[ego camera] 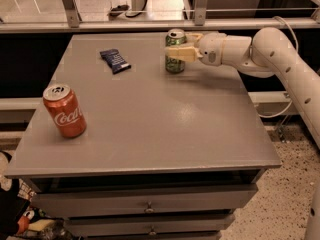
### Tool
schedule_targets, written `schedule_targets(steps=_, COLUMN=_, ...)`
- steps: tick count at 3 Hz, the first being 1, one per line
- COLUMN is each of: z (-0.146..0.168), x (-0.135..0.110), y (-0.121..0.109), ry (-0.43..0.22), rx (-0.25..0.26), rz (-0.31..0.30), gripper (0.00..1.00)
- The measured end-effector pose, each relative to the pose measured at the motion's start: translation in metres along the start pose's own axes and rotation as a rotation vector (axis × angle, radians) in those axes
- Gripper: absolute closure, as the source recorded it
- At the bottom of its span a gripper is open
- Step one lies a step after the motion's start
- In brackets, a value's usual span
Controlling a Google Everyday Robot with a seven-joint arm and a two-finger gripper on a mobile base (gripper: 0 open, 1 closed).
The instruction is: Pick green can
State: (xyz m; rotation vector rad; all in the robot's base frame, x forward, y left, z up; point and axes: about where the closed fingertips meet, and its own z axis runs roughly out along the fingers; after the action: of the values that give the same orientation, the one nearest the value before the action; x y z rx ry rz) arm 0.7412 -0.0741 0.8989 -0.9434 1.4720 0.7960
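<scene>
A single camera looks down from above the near edge of the table [165,129], facing the far railing [100,26], close enough that the tabletop fills the view. The gripper [178,46] sits at the far side, at the green can [174,64].

Table [165,134], wrapper [115,60], cola [64,111], green can [174,66] at jaws

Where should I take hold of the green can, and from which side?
Take the green can around the middle of its body, coming in level from the right, where the gripper is right at it. It stands upright near the far edge of the table, so its straight round sides probably suit a side grasp best.
</scene>
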Motion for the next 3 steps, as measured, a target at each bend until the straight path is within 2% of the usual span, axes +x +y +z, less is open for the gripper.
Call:
schedule_targets(steps=2, z=0.007, x=-0.0003, y=0.0036, ry=-0.001, rx=-0.012, rz=0.001, gripper=1.0)
schedule_targets(steps=3, z=0.0074, x=-0.0004, y=0.0038, ry=-0.001, rx=-0.012, rz=0.001, gripper=1.0)
